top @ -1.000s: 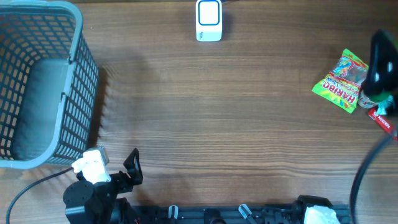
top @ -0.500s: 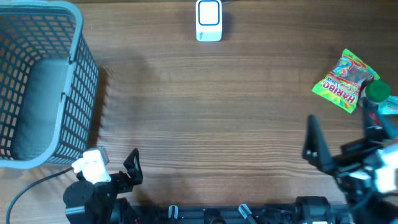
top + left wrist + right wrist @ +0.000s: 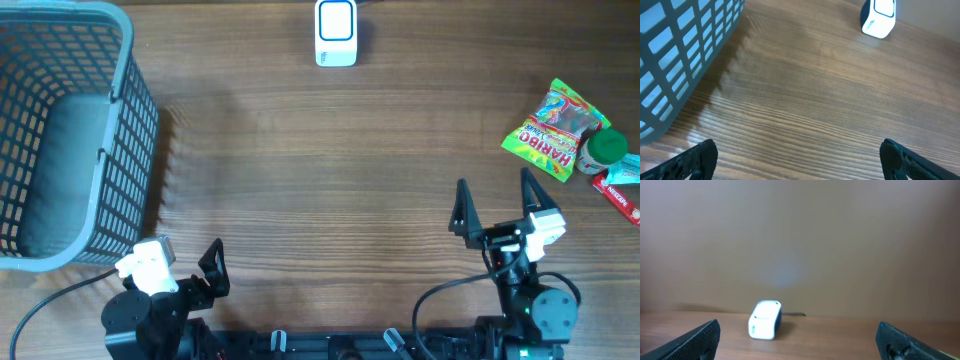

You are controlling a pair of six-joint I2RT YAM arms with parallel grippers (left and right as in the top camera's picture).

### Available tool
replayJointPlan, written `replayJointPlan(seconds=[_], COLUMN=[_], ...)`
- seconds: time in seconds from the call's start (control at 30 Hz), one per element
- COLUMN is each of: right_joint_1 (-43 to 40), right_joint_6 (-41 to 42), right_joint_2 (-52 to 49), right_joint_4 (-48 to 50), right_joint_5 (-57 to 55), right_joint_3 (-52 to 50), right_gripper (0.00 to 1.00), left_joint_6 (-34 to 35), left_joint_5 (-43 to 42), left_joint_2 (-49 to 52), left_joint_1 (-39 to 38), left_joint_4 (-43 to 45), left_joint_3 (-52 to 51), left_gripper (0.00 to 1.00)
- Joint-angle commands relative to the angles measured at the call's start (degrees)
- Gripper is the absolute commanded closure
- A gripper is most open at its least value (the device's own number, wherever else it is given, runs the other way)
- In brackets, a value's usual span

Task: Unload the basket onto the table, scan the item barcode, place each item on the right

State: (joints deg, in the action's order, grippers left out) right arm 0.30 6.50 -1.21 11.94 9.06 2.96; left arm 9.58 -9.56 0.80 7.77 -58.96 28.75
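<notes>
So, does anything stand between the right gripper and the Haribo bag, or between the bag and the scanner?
Nothing visible does. Only bare table lies between the right gripper and the Haribo bag, and between the bag and the scanner.

Both arms are matte black: the left arm [image 3: 150, 318] and the right arm [image 3: 545, 305] each carry a white block [image 3: 145, 262] at the wrist. The fingers [image 3: 697, 156] are black with finely textured faces. A thin black cable [image 3: 428, 298] trails from each arm.
</notes>
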Motion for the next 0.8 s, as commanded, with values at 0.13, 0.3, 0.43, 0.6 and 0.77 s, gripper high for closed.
replayJointPlan(seconds=[0.13, 0.3, 0.43, 0.6, 0.77], right_joint_1=[0.28, 0.61, 0.59, 0.59, 0.59], right_joint_6=[1.44, 0.92, 1.05, 1.05, 1.05], right_joint_2=[1.05, 1.03, 0.90, 0.81, 0.81], right_joint_4=[-5.92, -11.93, -11.85, -11.85, -11.85], right_joint_5=[-6.25, -6.21, -6.23, -6.23, -6.23], right_joint_3=[-2.67, -2.67, -2.67, -2.67, -2.67], right_gripper=[0.00, 0.00, 0.00, 0.00, 0.00], left_joint_6=[0.52, 0.52, 0.52, 0.50, 0.52], left_joint_5=[-0.87, -0.87, -0.87, -0.87, -0.87], left_joint_2=[-0.48, -0.48, -0.48, -0.48, -0.48], left_joint_1=[-0.42, -0.42, -0.42, -0.42, -0.42], left_joint_4=[0.17, 0.17, 0.17, 0.17, 0.17], left_joint_3=[-0.04, -0.04, -0.04, -0.04, -0.04], left_gripper=[0.00, 0.00, 0.00, 0.00, 0.00])
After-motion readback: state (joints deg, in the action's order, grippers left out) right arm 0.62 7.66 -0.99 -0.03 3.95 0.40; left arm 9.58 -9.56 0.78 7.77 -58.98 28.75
